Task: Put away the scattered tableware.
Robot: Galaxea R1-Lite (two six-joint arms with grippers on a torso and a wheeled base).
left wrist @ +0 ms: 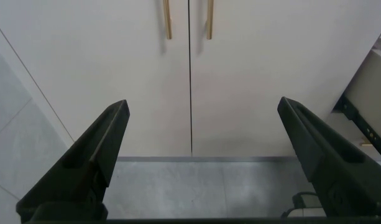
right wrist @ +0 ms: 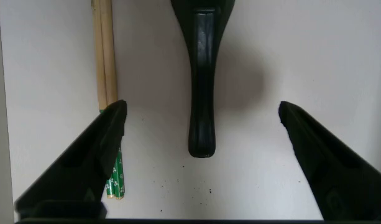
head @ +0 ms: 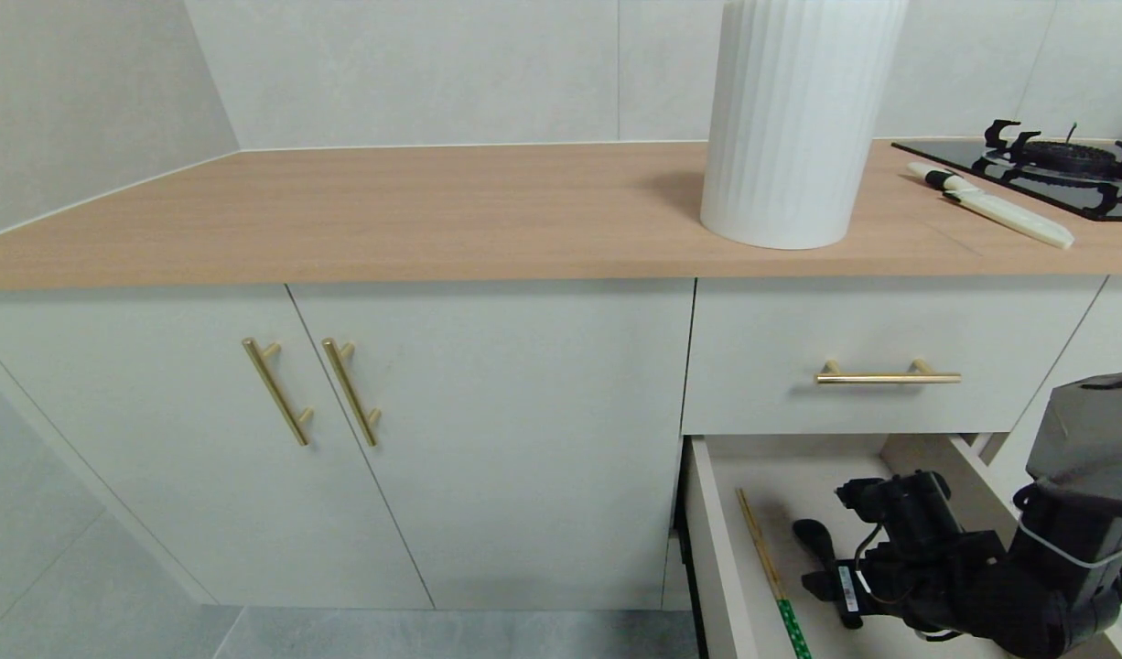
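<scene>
The lower drawer stands pulled out. On its floor lie a pair of wooden chopsticks with green ends and a black spoon. My right gripper hangs inside the drawer just above the spoon. In the right wrist view the right gripper is open, the spoon's handle lies on the drawer floor between the fingers untouched, and the chopsticks run beside one finger. A white-bladed knife rests on the counter by the stove. My left gripper is open, holding nothing, low before the cabinet doors.
A tall white ribbed vase stands on the wooden counter. A black gas stove sits at the far right. The upper drawer with its gold handle is closed. Two closed cabinet doors with gold handles are to the left.
</scene>
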